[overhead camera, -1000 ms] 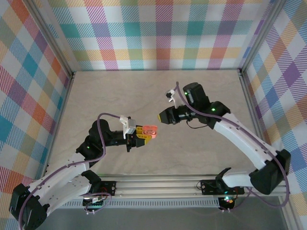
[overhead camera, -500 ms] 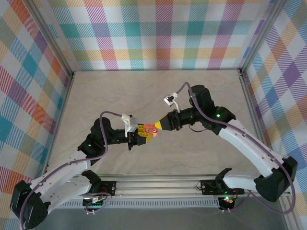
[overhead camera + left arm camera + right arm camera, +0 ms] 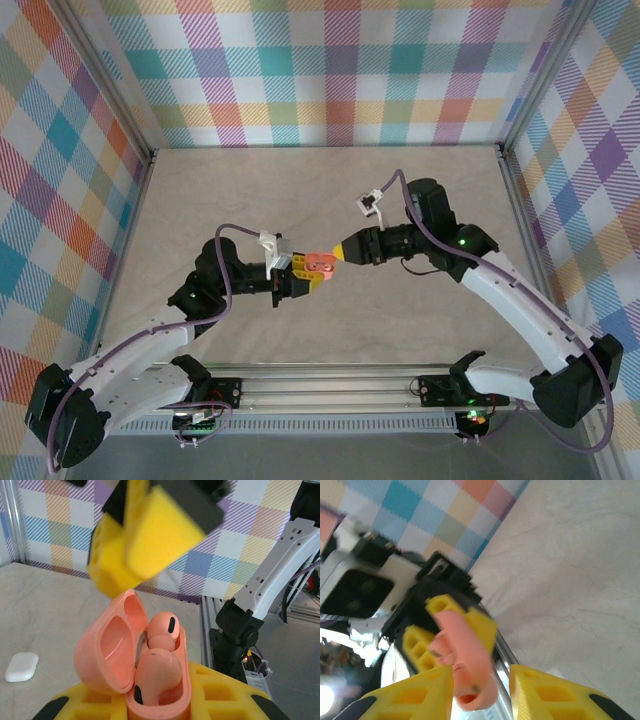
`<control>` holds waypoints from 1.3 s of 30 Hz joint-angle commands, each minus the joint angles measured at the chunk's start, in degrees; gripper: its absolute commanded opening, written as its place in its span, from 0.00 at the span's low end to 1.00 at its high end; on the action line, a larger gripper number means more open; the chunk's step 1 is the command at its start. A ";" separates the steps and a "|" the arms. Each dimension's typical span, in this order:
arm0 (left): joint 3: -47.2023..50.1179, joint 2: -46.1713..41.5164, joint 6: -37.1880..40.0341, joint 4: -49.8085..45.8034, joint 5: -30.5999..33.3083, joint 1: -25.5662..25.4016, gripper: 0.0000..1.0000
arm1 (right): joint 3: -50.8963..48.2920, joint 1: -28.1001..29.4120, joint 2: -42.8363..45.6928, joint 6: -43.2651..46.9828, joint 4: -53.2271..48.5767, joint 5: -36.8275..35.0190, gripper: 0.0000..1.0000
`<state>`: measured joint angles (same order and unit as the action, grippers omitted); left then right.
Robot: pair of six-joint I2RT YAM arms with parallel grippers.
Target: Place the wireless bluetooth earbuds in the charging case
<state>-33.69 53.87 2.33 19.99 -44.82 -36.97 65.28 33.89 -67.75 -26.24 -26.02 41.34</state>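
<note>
One pink case (image 3: 320,263), left tool (image 3: 305,275) gripping, right tool (image 3: 348,250) beside; walls (image 3: 330,70) well apart.

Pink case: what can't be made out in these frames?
Left wrist: pink case base cut off by the bottom edge and the left gripper; how deep the earbuds sit is unclear. Right gripper blurred, contact with the case unclear.
Top external: case too small, contents unreadable.
Right wrist: motion blur smears case and earbuds together.
</note>
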 commanded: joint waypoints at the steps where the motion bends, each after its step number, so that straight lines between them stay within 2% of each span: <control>1: -1.97 0.78 -0.02 2.95 -3.01 0.06 0.00 | 0.47 -0.40 -1.19 -5.94 3.57 0.75 0.35; 2: -2.19 1.17 0.17 2.95 -3.46 0.06 0.00 | 0.94 -0.70 -1.63 -6.65 3.22 0.00 0.34; 5: -3.03 2.53 0.40 3.04 -4.66 0.05 0.00 | 2.44 -1.19 -3.22 -7.30 1.35 -1.87 0.23; 9: -3.79 3.44 0.65 3.30 -4.52 0.06 0.00 | 4.33 -1.02 -6.61 -6.33 -2.01 -0.28 0.08; 11: -4.06 3.51 0.95 3.24 -4.08 0.05 0.00 | 3.89 -0.61 -7.26 -6.03 -2.50 0.62 0.05; 17: -5.04 4.42 1.28 1.62 -2.39 0.32 0.00 | 3.66 1.89 -7.05 -3.42 -1.40 6.58 0.02; 22: -5.24 6.31 0.12 2.01 -2.07 0.83 0.00 | 4.01 3.63 -3.76 3.31 -2.78 8.11 0.02; 27: -5.68 8.09 -1.54 3.30 -2.45 1.28 0.00 | 2.95 3.82 -1.04 8.64 -4.90 8.84 0.02; 29: -6.15 8.60 -1.86 3.11 -2.64 1.37 0.00 | 2.92 3.82 -0.44 9.90 -6.47 6.93 0.05; 31: -7.04 9.39 -2.27 0.92 -1.67 1.61 0.00 | 2.85 3.41 0.60 10.67 -7.98 2.46 0.08; 33: -9.24 11.63 -2.29 -5.21 -0.72 2.52 0.00 | 2.32 1.76 1.53 9.56 -8.64 -3.28 0.13; 35: -11.21 15.08 -3.18 -9.90 0.09 3.73 0.00 | 1.43 -0.53 1.45 7.58 -9.06 -8.11 0.24; 39: -11.41 21.89 -10.80 -8.74 5.18 5.14 0.00 | -0.33 -4.74 -1.15 4.66 -11.91 -19.91 0.39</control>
<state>-44.27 72.14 -2.66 14.59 -43.72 -32.84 66.74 31.22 -67.26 -19.99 -34.06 32.45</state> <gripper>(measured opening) 0.220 0.374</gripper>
